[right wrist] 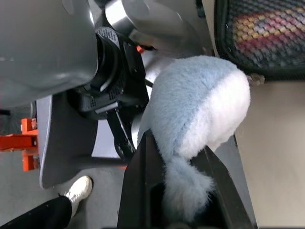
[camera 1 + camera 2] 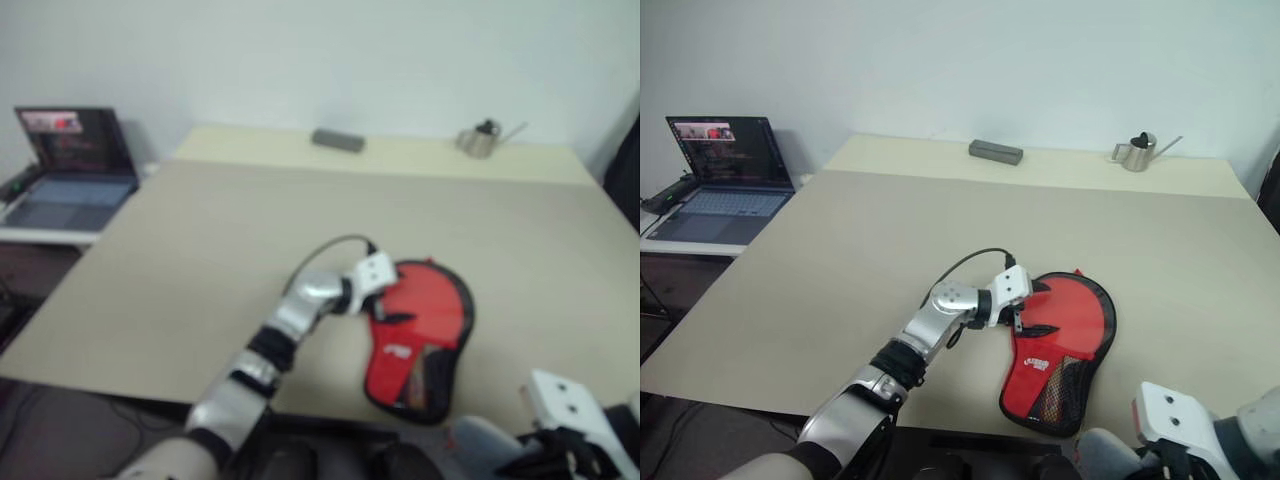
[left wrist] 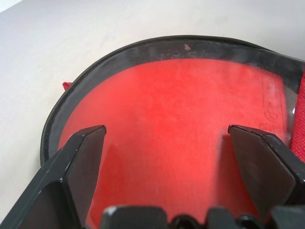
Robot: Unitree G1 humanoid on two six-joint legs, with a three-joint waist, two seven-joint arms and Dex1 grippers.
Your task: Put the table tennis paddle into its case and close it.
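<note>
Smooth red-faced case (image 2: pixel 1065 335) with black mesh, matt beige table (image 2: pixel 840 260), fluffy pale-blue plush (image 1: pixel 195 114).

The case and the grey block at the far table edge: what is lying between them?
Nothing: in the right eye view, bare tabletop runs from the case to the grey block.

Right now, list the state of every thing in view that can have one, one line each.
case: lying flat on the table, red face up, mesh pocket at its near end.
left gripper: open, fingers spread over the case's red face.
right gripper: shut on a fluffy blue-and-white thing, near the table's front edge.
laptop: lid open, screen lit.
watering can: upright.
</note>
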